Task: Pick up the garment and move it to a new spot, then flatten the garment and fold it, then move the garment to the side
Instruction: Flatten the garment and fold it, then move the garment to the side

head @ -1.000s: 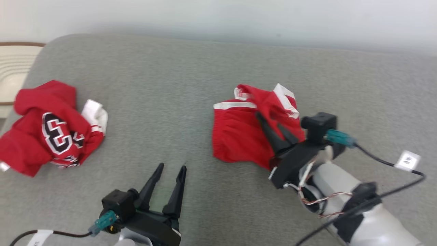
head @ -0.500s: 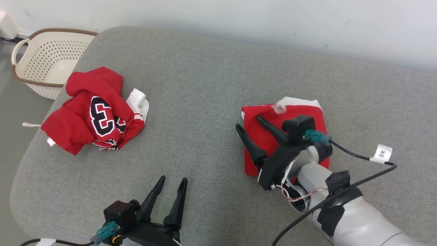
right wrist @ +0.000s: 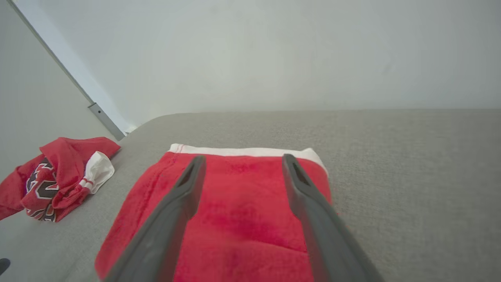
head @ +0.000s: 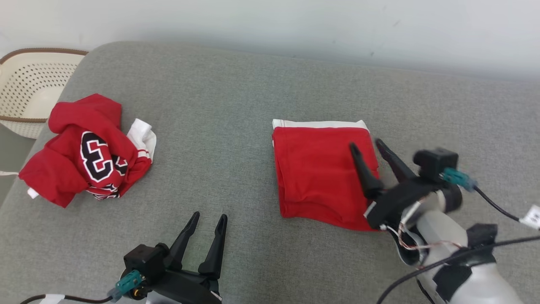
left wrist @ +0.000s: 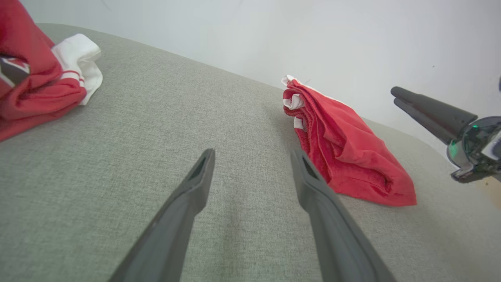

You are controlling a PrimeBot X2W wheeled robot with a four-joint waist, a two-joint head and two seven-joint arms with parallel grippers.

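Fingers of the left gripper [head: 209, 215] rise from the bottom edge of the head view, left of centre. They are spread apart with nothing between them, and the left wrist view shows bare grey cushion [head: 219, 109] under the two tips.

At the lower right of the head view the pale forearm of the right arm comes in. The right gripper [head: 365, 143] points up the frame, its fingers parted and empty. Their tips overlap the right edge of the garment [head: 320, 169] in that view. The left wrist view shows this gripper at the right edge of the frame, raised above the cloth and clear of it.

The garment lies right of centre in the head view, a red folded rectangle flat on the cushion with a white band along its far edge. In the right wrist view it spreads beneath the two dark fingers.

Well apart from it, at the left of the head view, a red jersey [head: 84, 164] with a black and white number sits crumpled near the cushion's edge. Beyond that, in the upper left corner, stands a cream perforated basket [head: 25, 80] with a brown rim. A pale wall [head: 270, 21] runs across the top.
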